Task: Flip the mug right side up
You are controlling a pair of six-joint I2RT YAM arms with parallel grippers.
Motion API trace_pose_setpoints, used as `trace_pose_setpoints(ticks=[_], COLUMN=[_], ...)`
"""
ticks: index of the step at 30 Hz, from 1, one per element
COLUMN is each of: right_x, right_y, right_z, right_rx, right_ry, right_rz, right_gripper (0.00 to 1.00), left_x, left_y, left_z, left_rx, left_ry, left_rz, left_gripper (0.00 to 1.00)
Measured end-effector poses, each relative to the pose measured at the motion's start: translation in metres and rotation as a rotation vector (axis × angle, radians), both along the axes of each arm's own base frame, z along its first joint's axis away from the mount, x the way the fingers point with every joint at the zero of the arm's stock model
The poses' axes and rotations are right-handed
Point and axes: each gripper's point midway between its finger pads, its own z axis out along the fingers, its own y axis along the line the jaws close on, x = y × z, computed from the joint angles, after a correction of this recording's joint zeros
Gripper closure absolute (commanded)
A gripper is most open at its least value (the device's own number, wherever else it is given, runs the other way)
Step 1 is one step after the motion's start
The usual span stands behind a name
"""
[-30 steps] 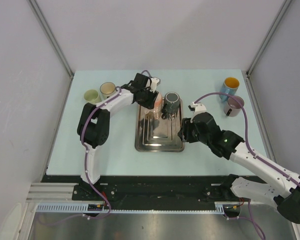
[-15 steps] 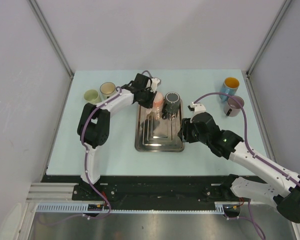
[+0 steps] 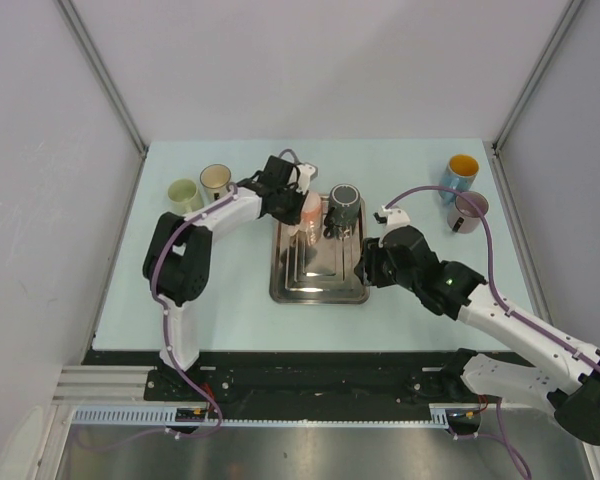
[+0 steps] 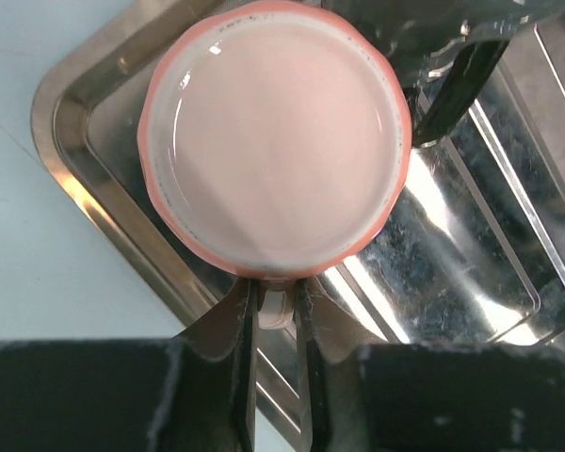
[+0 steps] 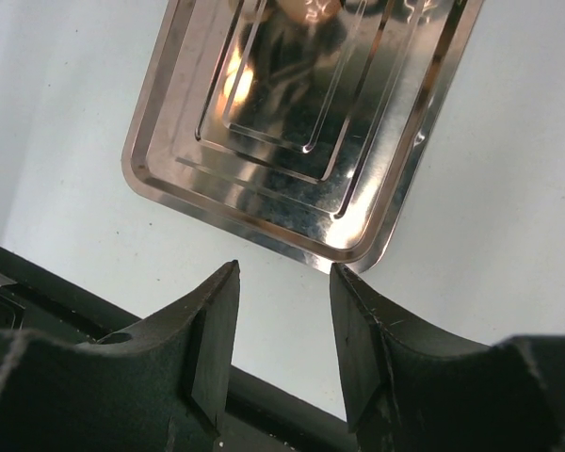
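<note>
Pink ceramic is being gripped: the pink mug (image 4: 275, 141) is standing mouth-down at the far left corner of the steel tray (image 4: 75, 179). Its handle (image 4: 276, 311) is being pinched between the pressed-in fingers of the left gripper (image 4: 275, 292). The grasping step is judged to be under way. A lift clear of the tray is being called for next, then a half roll of the wrist, with care being taken of the dark mug (image 3: 342, 203) just beside. The right gripper (image 5: 282, 282) is being held spread and empty near the tray's right edge.
</note>
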Motion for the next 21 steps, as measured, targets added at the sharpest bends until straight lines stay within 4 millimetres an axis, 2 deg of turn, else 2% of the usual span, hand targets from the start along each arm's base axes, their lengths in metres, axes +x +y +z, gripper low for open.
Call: trace_pose_setpoints(ticks=[13, 21], right_x=[-0.002, -0.003], right_y=[0.002, 0.004], right_z=[0.0, 0.001], right_rx=[-0.007, -0.002], right_ry=[-0.007, -0.009], right_rz=[0.004, 0.0], right_gripper=[0.52, 0.52], left_x=[-0.039, -0.06], left_y=[0.023, 0.03], left_z=[-0.001, -0.001], left_rx=[-0.034, -0.152], left_ry=[0.022, 0.007], left_rz=[0.146, 0.287], left_gripper=[1.0, 1.0])
